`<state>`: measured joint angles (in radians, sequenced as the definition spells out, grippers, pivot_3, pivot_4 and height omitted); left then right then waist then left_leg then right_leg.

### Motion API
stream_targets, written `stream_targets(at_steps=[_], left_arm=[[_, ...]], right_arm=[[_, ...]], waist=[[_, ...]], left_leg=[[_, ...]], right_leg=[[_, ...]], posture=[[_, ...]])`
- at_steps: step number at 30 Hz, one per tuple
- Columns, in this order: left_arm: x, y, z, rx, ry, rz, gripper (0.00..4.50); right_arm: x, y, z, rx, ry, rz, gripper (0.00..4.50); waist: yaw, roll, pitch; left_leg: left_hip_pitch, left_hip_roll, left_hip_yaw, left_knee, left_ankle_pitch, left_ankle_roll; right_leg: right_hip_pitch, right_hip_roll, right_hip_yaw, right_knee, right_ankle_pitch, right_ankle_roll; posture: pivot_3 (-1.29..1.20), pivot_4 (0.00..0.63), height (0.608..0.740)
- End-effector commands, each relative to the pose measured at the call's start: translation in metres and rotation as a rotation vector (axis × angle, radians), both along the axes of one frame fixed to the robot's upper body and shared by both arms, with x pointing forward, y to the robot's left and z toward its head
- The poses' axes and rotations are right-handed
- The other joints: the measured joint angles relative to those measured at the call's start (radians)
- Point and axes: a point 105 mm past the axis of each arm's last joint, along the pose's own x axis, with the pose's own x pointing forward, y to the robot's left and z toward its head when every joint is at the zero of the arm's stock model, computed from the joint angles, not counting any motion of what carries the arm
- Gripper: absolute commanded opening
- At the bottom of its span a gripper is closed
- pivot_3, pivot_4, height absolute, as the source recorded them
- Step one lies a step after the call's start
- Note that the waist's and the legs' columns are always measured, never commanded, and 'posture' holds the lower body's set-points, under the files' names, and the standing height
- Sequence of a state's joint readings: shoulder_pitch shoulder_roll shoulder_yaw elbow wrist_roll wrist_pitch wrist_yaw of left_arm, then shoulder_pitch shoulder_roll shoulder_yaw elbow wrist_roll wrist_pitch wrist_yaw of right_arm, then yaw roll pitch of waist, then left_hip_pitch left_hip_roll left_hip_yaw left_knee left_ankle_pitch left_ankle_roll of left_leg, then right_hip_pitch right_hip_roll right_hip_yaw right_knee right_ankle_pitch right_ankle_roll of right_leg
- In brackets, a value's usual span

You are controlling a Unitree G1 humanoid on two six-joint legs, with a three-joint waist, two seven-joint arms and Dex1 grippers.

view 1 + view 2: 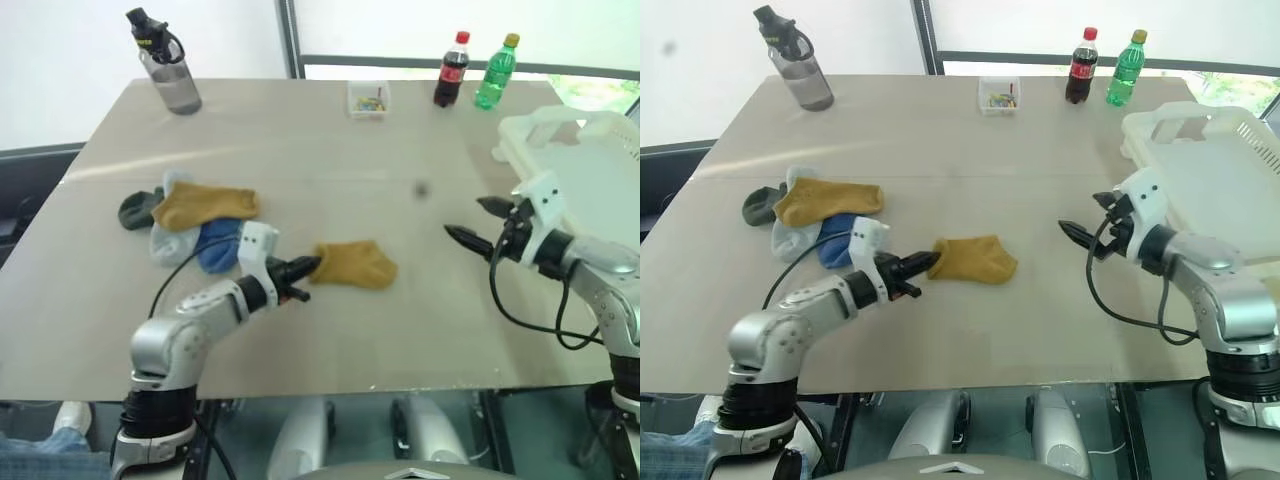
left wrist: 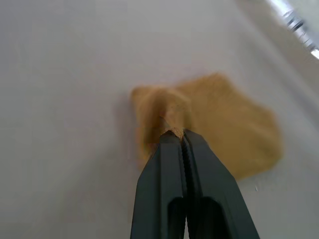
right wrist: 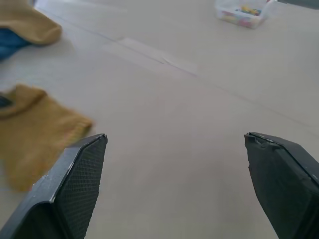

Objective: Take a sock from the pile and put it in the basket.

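Pile (image 1: 190, 220) at table's (image 1: 330, 140) left, basket (image 1: 590, 170) right.

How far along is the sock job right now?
Done: one mustard sock is out of the pile and lies apart from it on the table. In hand: the left gripper is shut on its edge. Left: handing it to the open right gripper, then getting it into the white basket.

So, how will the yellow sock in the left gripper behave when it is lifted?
Probably floppy: the yellow sock is soft cloth, bunched where the left gripper pinches its edge, so the rest should hang down. It looks light, lying flat on the table. It may swing while carried to the basket.
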<state>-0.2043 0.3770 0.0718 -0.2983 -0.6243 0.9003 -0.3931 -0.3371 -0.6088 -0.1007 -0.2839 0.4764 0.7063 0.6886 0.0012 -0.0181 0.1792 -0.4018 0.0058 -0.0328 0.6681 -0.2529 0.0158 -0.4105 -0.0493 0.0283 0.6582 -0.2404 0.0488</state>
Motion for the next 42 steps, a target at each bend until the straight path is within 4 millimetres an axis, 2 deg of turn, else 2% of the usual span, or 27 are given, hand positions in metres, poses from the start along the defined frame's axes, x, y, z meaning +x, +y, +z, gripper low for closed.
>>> stream_targets(at_steps=[1,6,10,13,16,18,20,21,22,23,27,35,42], left_arm=[[-0.003,-0.007,-0.003,0.034,-0.021,0.001,0.07],[-0.007,-0.006,-0.006,0.058,-0.023,-0.006,0.07],[-0.012,-0.007,-0.008,0.058,-0.007,-0.021,0.07],[-0.019,-0.009,-0.009,0.055,0.007,-0.051,0.07],[-0.022,-0.010,-0.010,0.065,0.010,-0.061,0.07],[-0.022,-0.010,-0.010,0.065,0.010,-0.059,0.00],[-0.022,-0.010,-0.010,0.060,0.012,-0.055,0.00],[-0.024,-0.011,-0.010,0.062,0.017,-0.060,0.00],[-0.026,-0.011,-0.012,0.065,0.024,-0.068,0.00],[-0.028,-0.012,-0.013,0.068,0.029,-0.074,0.00],[-0.039,-0.014,-0.018,0.071,0.065,-0.101,0.00],[-0.063,-0.032,-0.017,0.017,0.116,-0.242,0.00],[-0.060,-0.033,-0.015,-0.001,0.098,-0.254,0.00]], right_arm=[[-0.012,0.025,0.000,0.022,0.013,0.088,4.50],[-0.020,0.061,-0.015,0.088,0.092,0.172,4.50],[-0.017,0.085,-0.026,0.104,0.113,0.198,4.50],[-0.017,0.095,-0.036,0.072,0.118,0.220,4.50],[-0.009,0.095,-0.055,-0.040,0.106,0.196,4.50],[-0.005,0.091,-0.065,-0.107,0.097,0.182,3.99],[-0.006,0.088,-0.073,-0.150,0.093,0.194,2.99],[-0.008,0.086,-0.076,-0.164,0.095,0.196,2.82],[-0.010,0.084,-0.079,-0.177,0.097,0.198,2.23],[-0.011,0.082,-0.080,-0.184,0.098,0.200,1.90],[-0.020,0.071,-0.083,-0.186,0.112,0.188,0.09],[-0.032,0.052,-0.077,-0.178,0.127,0.134,0.04],[-0.044,0.048,-0.072,-0.143,0.163,0.119,0.04]], waist=[[0.000,0.000,0.000],[-0.008,0.000,0.000],[-0.013,0.000,0.000],[-0.013,0.000,0.000],[-0.013,0.000,0.000],[-0.012,0.000,0.000],[-0.013,0.000,-0.001],[-0.013,0.000,-0.001],[-0.013,0.000,-0.001],[-0.013,0.000,-0.001],[-0.011,0.000,-0.001],[-0.011,0.000,-0.002],[-0.012,0.000,-0.002]], left_leg=[[0.000,0.000,0.000,0.000,0.000,0.000],[0.002,0.001,0.000,-0.001,0.000,0.000],[0.002,0.001,0.000,-0.001,0.000,0.000],[0.002,0.000,0.000,-0.001,0.000,0.000],[0.002,0.000,0.000,-0.001,0.000,0.000],[0.002,0.000,0.000,-0.001,0.000,0.000],[0.002,0.000,0.000,-0.001,0.000,0.000],[0.002,0.000,0.000,-0.001,0.000,0.000],[0.002,0.000,0.000,-0.001,0.000,0.000],[0.002,0.000,0.000,-0.001,0.000,0.000],[0.002,0.001,0.000,-0.001,0.000,0.000],[0.002,0.001,0.000,-0.001,0.000,0.000],[0.002,0.001,0.000,-0.001,0.000,0.000]], right_leg=[[0.000,0.000,0.000,0.000,0.000,0.000],[0.000,0.001,0.000,0.002,0.000,0.000],[0.000,0.001,0.000,0.003,0.000,0.000],[0.000,0.001,0.000,0.002,0.000,0.000],[0.000,0.001,0.000,0.002,0.000,0.000],[0.000,0.001,0.000,0.002,0.000,0.000],[0.000,0.001,0.000,0.002,0.000,0.000],[0.000,0.001,0.000,0.002,0.000,0.000],[0.000,0.001,0.000,0.002,0.000,0.000],[0.000,0.001,0.000,0.002,0.000,0.000],[0.000,0.001,0.000,0.002,0.000,0.000],[0.000,0.000,0.000,0.002,0.000,0.000],[0.000,0.000,0.000,0.002,0.000,0.000]], posture=[[0.00,0.150,0.740],[0.00,0.150,0.740],[0.00,0.150,0.740],[0.00,0.150,0.740],[0.00,0.150,0.740],[0.00,0.150,0.740],[0.00,0.150,0.740],[0.00,0.150,0.740],[0.00,0.150,0.740],[0.00,0.150,0.740],[0.00,0.150,0.740],[0.00,0.150,0.740],[0.00,0.150,0.740]])
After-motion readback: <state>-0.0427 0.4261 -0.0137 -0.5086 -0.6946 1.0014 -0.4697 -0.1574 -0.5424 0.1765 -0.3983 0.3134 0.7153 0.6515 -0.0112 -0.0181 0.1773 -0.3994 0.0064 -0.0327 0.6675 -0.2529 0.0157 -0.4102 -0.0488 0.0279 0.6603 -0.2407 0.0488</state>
